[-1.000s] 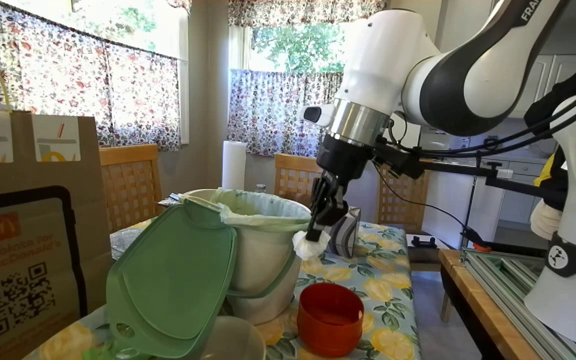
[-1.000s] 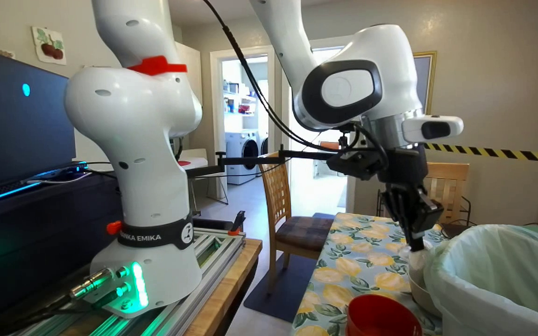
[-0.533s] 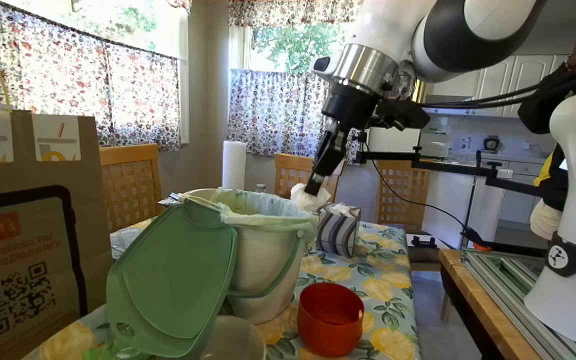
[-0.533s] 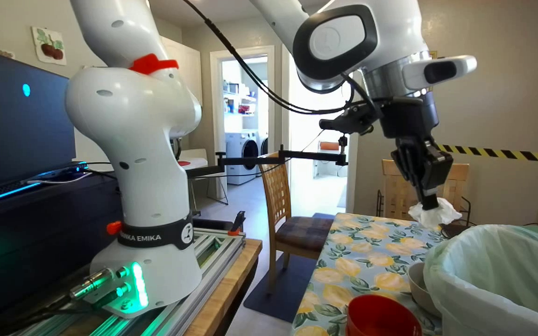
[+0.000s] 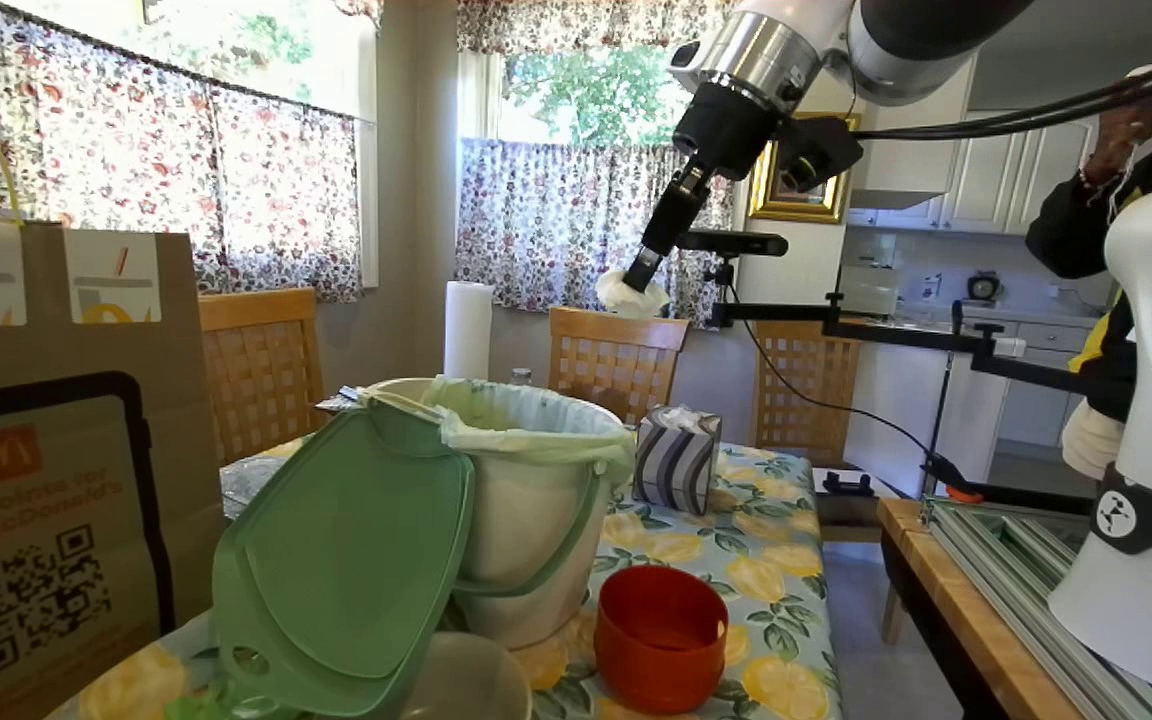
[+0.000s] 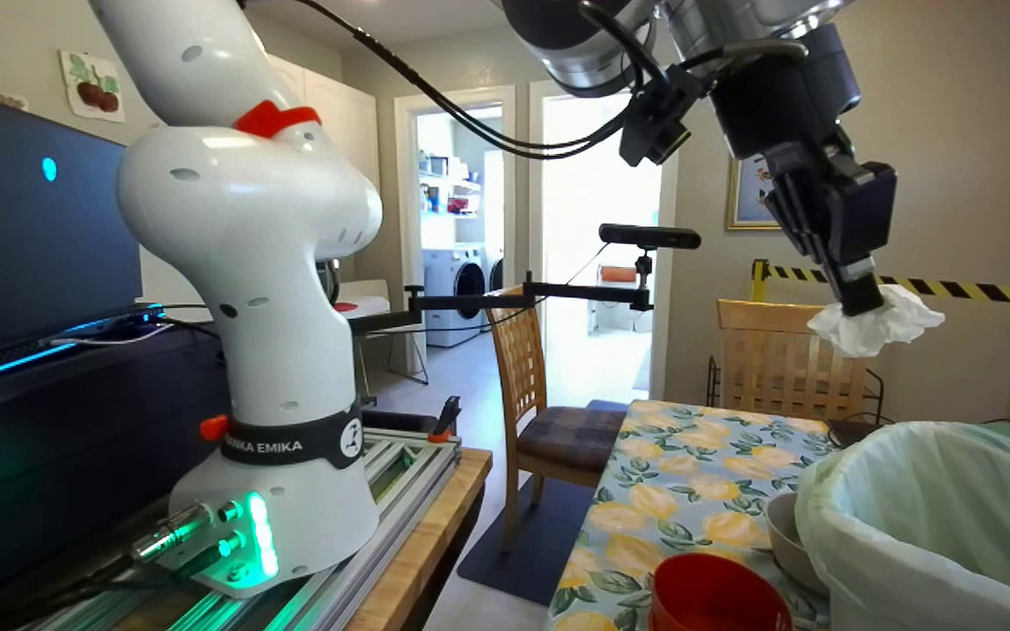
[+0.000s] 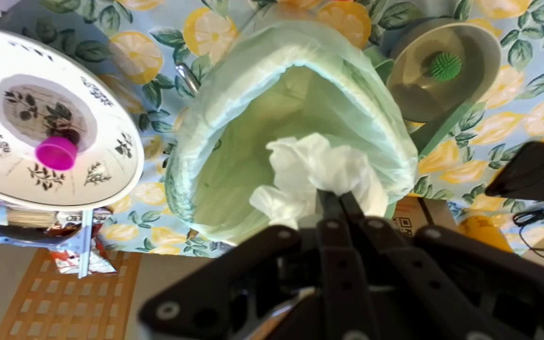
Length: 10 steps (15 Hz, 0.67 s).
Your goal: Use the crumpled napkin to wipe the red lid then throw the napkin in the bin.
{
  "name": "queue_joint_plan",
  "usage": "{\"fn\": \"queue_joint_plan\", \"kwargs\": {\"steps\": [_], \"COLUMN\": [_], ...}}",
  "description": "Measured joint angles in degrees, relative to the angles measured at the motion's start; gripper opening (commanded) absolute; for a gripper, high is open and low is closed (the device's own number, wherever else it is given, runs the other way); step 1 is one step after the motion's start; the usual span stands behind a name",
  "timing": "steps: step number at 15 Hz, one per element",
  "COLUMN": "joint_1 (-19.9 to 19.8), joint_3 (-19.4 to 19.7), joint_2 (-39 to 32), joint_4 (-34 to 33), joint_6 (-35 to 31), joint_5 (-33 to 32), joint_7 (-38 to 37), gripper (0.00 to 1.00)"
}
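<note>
My gripper (image 5: 641, 272) is shut on the crumpled white napkin (image 5: 626, 298), held high in the air. Both also show in an exterior view, fingertips (image 6: 861, 302) and napkin (image 6: 895, 322). In the wrist view the fingertips (image 7: 339, 194) nearly touch and the napkin (image 7: 300, 165) overlaps the opening of the bin (image 7: 234, 137). The bin (image 5: 526, 530) stands on the table, lined with a whitish bag, its green cover (image 5: 351, 560) leaning against it. A round, open-topped red-orange piece (image 5: 661, 645) stands before the bin; it looks deep, and I cannot tell whether it is the red lid.
A striped tissue box (image 5: 678, 462) stands behind the bin. A paper bag (image 5: 76, 480) is at the left. The wrist view shows a white bowl (image 7: 125, 174) with a pink cup and a beige bowl (image 7: 491, 52) with a green spiky ball. A camera arm (image 5: 786, 312) extends nearby.
My gripper has risen from beside the bin, low over the table, to high above the rim, carrying the napkin. The tissue box now shows fully. The red piece and bin have not moved.
</note>
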<state>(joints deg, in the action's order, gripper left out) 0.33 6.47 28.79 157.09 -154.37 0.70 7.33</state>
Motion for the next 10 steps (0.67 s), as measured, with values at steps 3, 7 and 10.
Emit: {"fn": "queue_joint_plan", "kwargs": {"steps": [3,7,10], "joint_1": [-0.25,0.56,1.92], "joint_3": [2.68,5.03,6.08], "joint_2": [-0.07,-1.48,-4.35], "joint_4": [-0.01,-1.16,-4.0], "joint_6": [-0.09,-0.22,-0.1], "joint_5": [0.02,1.07,2.8], "joint_7": [1.23,3.74,5.41], "gripper": [0.01,0.01,0.01]}}
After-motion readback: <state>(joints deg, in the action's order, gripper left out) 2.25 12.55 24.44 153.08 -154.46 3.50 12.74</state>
